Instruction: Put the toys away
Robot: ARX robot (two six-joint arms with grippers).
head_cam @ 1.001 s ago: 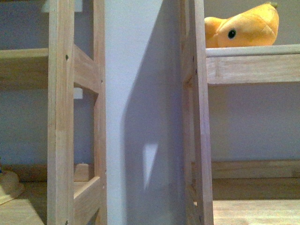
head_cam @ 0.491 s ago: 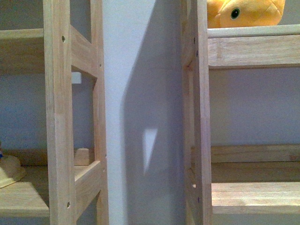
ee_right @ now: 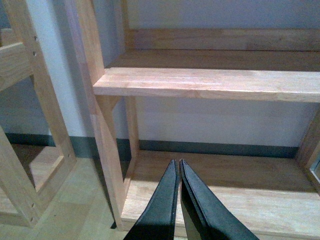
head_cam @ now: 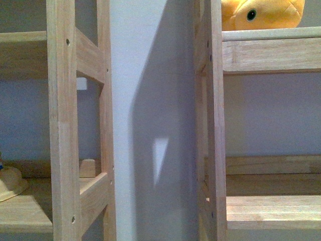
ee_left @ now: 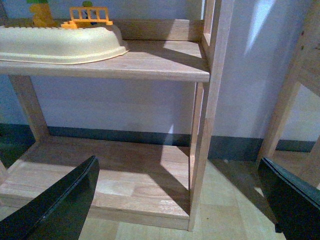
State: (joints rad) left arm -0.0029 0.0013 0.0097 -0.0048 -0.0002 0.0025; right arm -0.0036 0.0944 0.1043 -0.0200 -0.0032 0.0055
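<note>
Nothing moved | soft plush toy [head_cam: 263, 14] on wooden shelf [head_cam: 271, 52] | left pincer [ee_left: 180, 200] wide | right pincer [ee_right: 179, 172] closed, empty

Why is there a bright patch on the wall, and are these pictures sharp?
Front view: a light patch sits inside the shelf post's broad shadow on the wall; picture soft, plush toy cropped at top. Left wrist view: similar bright streak on the wall. Right wrist view: even light, fairly sharp.

dim, soft-focus frames; slanting shadow across pale wall [head_cam: 165, 100]
</note>
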